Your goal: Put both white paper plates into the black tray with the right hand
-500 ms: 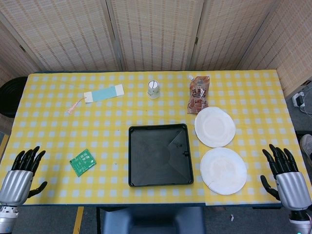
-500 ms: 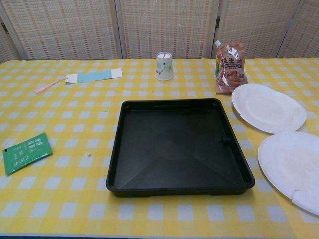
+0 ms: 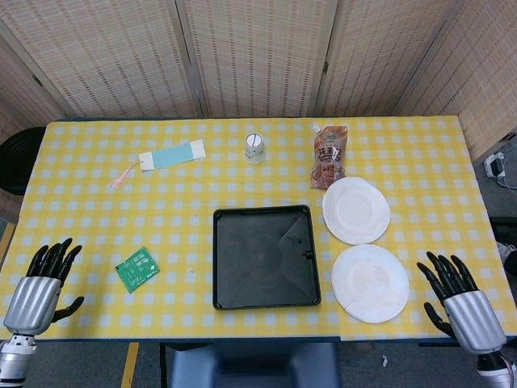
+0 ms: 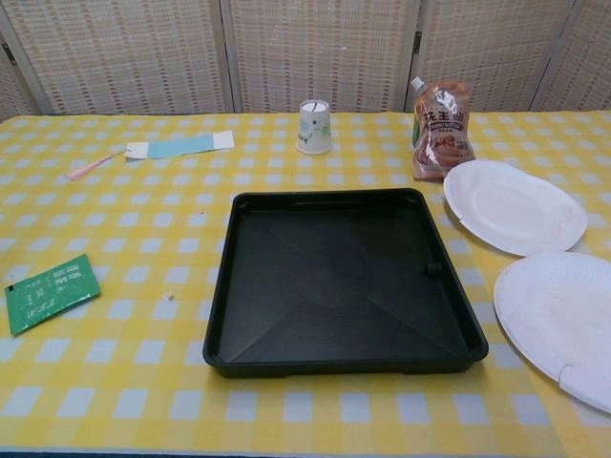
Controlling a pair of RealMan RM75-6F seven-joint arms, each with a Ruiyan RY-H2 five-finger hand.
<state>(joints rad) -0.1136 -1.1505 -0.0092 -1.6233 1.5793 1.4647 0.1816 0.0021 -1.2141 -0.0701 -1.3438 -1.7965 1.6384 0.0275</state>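
Two white paper plates lie flat on the yellow checked cloth right of the black tray (image 3: 264, 256) (image 4: 344, 280), which holds nothing. The far plate (image 3: 355, 210) (image 4: 513, 205) sits beside the tray's back right corner. The near plate (image 3: 370, 283) (image 4: 563, 320) lies by the table's front edge. My right hand (image 3: 459, 301) is open at the front right corner, right of the near plate and apart from it, fingers spread. My left hand (image 3: 39, 284) is open at the front left corner, holding nothing. Neither hand shows in the chest view.
A brown snack pouch (image 3: 329, 157) (image 4: 440, 130) lies just behind the far plate. A white paper cup (image 3: 255, 148) (image 4: 313, 127) stands at the back centre. A blue strip with a tassel (image 3: 167, 156) (image 4: 177, 146) lies back left. A green packet (image 3: 137, 268) (image 4: 48, 291) lies front left.
My right hand has moved left and slightly nearer the table's front edge, toward the near plate. My left hand has shifted a little. Plates and tray have not moved.
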